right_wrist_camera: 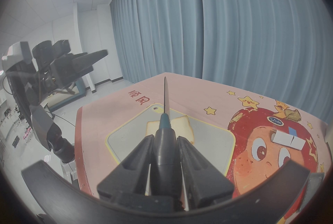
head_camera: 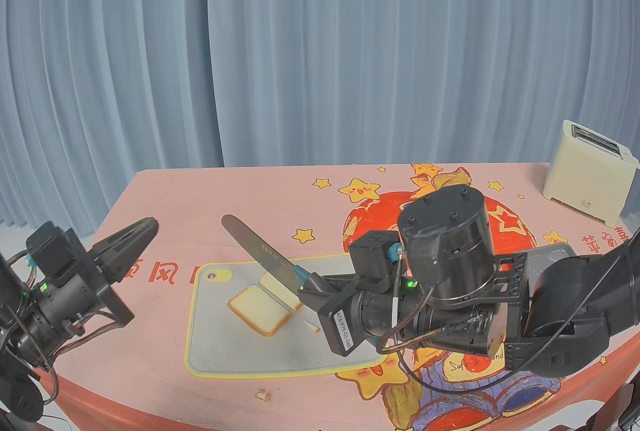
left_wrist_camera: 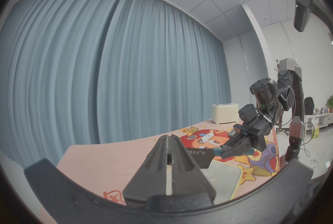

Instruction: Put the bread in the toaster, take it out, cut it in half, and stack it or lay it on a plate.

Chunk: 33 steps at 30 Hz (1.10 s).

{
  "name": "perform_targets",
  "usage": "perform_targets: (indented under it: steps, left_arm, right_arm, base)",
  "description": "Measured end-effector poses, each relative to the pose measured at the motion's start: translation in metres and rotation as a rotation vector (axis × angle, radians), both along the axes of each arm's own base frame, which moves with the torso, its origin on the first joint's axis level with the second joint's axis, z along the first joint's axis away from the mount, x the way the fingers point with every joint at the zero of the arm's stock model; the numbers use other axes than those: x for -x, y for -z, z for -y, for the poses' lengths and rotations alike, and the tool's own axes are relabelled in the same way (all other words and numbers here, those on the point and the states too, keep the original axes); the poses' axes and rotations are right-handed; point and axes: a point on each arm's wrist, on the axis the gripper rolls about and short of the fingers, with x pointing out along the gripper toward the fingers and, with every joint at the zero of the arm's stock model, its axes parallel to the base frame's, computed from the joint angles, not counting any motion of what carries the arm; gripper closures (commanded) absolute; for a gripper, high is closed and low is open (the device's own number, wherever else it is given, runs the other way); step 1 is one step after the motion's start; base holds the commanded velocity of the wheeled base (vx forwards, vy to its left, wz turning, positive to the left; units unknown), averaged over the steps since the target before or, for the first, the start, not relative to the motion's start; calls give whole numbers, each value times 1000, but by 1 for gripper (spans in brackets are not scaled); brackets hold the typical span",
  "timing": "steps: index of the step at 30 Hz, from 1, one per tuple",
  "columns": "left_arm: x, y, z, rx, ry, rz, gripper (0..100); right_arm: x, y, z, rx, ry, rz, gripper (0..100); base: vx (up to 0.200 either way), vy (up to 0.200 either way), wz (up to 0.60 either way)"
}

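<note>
Head view | right hand (head_camera: 313,293) grips knife (head_camera: 261,250) | blade over bread (head_camera: 257,311)

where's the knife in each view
Head view: the knife slants over the bread, held by the right gripper.
Left wrist view: knife in the far gripper, above the cutting board.
Right wrist view: knife in the near gripper, blade over the bread.
Shared landmark: the cutting board.

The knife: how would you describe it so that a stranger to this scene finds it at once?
On the pink table lies a grey cutting board with a yellow rim. Above the bread on it, the right hand grips the knife. It is the only long, thin metal thing here, with a teal handle.
</note>
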Motion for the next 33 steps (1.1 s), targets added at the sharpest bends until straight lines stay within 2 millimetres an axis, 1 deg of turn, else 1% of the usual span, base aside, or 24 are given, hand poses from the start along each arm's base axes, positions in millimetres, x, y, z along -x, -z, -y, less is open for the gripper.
perform_targets:
  steps: [3, 7, 12, 18, 21, 23, 25, 28, 31, 33]
  left_arm:
    - [18, 1, -11, -12, -40, 12, 100]
    - [42, -2, -20, -17, -75, 26, 100]
    - [71, 4, -29, -31, -112, -23, 100]
    - [112, 21, -38, -55, -170, -91, 100]
    - [130, 33, -41, -80, -211, -110, 100]
    - [143, 46, -42, -102, -254, -139, 100]
    - [152, 56, -44, -119, -296, -170, 100]
    - [164, 70, -46, -127, -405, -198, 100]
    - [171, 77, -48, -93, -521, -196, 100]
    - [174, 79, -49, -73, -550, -184, 100]
  right_arm:
    - [0, -1, 1, -1, 7, 4, 100]
    - [-1, -2, 1, -2, 18, 12, 100]
    - [-2, -4, 3, -3, 32, 19, 100]
    - [-4, -6, 4, -11, 42, 29, 100]
    - [-5, -7, 4, -20, 47, 37, 100]
    - [-5, -8, 5, -28, 51, 44, 100]
    - [-6, -9, 5, -32, 54, 48, 100]
    - [-7, -11, 6, -40, 59, 55, 100]
    - [-7, -13, 7, -49, 63, 63, 100]
    - [-8, -13, 8, -52, 67, 66, 100]
  base:
    - [0, 0, 0]
    - [0, 0, 0]
    - [0, 0, 0]
    - [0, 0, 0]
    - [0, 0, 0]
    - [0, 0, 0]
    - [0, 0, 0]
    - [0, 0, 0]
    - [0, 0, 0]
    - [0, 0, 0]
